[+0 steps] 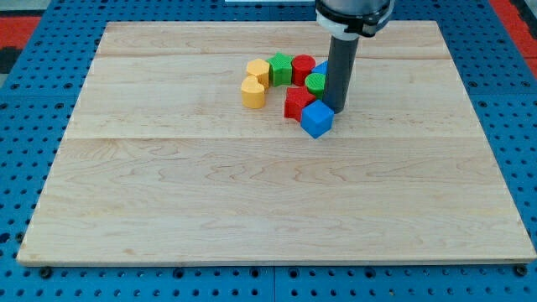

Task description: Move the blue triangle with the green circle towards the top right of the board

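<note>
My tip (336, 110), a bare rod with no gripper to open or close, sits just right of the green circular plastic block (315, 82), hiding most of the blue triangular block (321, 67) behind it. Both look light, rigid and slippery on the wooden surface (252, 201); I judge pushing from their near-left sides best.

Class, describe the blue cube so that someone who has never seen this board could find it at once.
On the wooden board, find the cluster of coloured blocks in the upper middle. The blue cube sits at the cluster's bottom-right corner, just below my tip and touching a red block. It is the only fully visible blue block and the one nearest the view's bottom.
</note>
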You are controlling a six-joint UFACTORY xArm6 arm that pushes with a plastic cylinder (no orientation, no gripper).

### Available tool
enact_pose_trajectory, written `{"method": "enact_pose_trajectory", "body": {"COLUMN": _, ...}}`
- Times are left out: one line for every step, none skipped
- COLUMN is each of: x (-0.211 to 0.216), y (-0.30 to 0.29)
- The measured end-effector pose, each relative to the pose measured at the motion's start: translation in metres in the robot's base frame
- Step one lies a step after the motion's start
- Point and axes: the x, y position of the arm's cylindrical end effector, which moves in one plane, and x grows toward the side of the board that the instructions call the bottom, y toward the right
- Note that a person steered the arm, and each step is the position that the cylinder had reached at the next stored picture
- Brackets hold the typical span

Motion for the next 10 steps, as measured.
{"method": "enact_pose_trajectory", "body": {"x": 0.02, "y": 0.0}}
{"method": "enact_pose_trajectory", "body": {"x": 0.021, "y": -0.001}}
{"method": "enact_pose_trajectory", "body": {"x": 0.019, "y": -0.001}}
{"method": "enact_pose_trajectory", "body": {"x": 0.011, "y": -0.001}}
{"method": "enact_pose_trajectory", "body": {"x": -0.003, "y": -0.001}}
{"method": "enact_pose_trajectory", "body": {"x": -0.014, "y": -0.001}}
{"method": "enact_pose_trajectory", "body": {"x": -0.015, "y": -0.006}}
{"method": "enact_pose_trajectory", "body": {"x": -0.015, "y": -0.03}}
{"method": "enact_pose_trajectory", "body": {"x": -0.014, "y": -0.054}}
{"method": "enact_pose_trajectory", "body": {"x": 0.012, "y": -0.063}}
